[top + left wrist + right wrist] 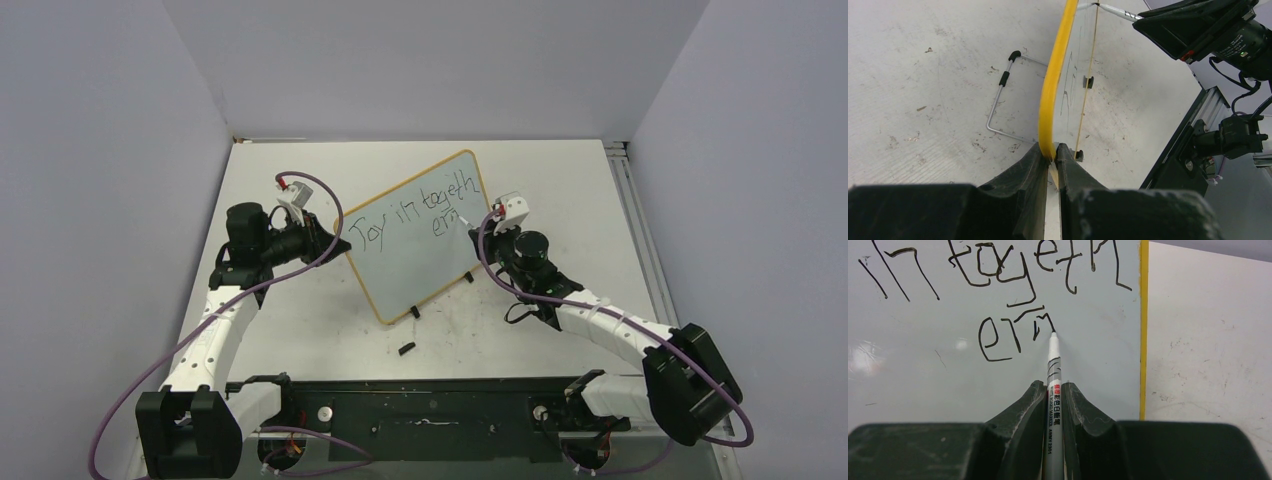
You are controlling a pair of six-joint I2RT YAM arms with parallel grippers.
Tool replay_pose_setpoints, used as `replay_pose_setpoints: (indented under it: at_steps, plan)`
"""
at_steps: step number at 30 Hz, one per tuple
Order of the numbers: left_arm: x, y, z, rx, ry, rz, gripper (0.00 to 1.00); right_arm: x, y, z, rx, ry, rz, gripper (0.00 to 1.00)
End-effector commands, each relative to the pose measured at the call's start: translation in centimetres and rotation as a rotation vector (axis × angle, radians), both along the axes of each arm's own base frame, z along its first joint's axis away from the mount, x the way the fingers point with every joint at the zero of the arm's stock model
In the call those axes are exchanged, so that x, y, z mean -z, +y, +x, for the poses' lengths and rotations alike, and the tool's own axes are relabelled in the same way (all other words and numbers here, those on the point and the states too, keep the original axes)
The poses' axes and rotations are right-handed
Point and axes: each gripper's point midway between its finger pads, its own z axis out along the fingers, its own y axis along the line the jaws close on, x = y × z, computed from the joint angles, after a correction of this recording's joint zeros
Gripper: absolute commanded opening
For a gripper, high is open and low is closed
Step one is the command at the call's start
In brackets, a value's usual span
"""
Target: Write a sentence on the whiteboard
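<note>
While the left end effector (pixel 1052 151) clamps the yellow-framed whiteboard (pixel 405 268), the right end effector (pixel 1054 388) grips a marker (pixel 1053 357) touching the sentence (pixel 425 211).

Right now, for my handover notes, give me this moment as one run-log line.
left end effector: shut on whiteboard edge | right end effector: shut on marker, tip on last stroke | sentence: second line partly written

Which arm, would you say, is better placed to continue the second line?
Right: the right end effector grips the marker, tip touching the whiteboard; the left end effector only clamps its frame.
</note>
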Motion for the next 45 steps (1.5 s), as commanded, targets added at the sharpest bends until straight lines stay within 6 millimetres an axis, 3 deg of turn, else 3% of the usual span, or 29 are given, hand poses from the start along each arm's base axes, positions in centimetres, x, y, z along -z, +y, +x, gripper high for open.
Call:
replay_pose_setpoints:
  at_steps: [1, 10, 45]
  plan:
    - [0.0, 0.0, 0.1, 0.004, -0.014, 0.016, 0.0, -1.4, -0.4, -0.3, 0.011, -0.032, 0.032, 0.05]
    - [0.0, 0.1, 0.1, 0.004, -0.014, 0.016, 0.0, -4.1, -1.3, 0.0, 0.058, -0.088, 0.053, 0.05]
    - [0.0, 0.1, 0.1, 0.004, -0.017, 0.019, 0.0, -3.4, 0.0, 1.6, 0.028, -0.092, 0.042, 0.05]
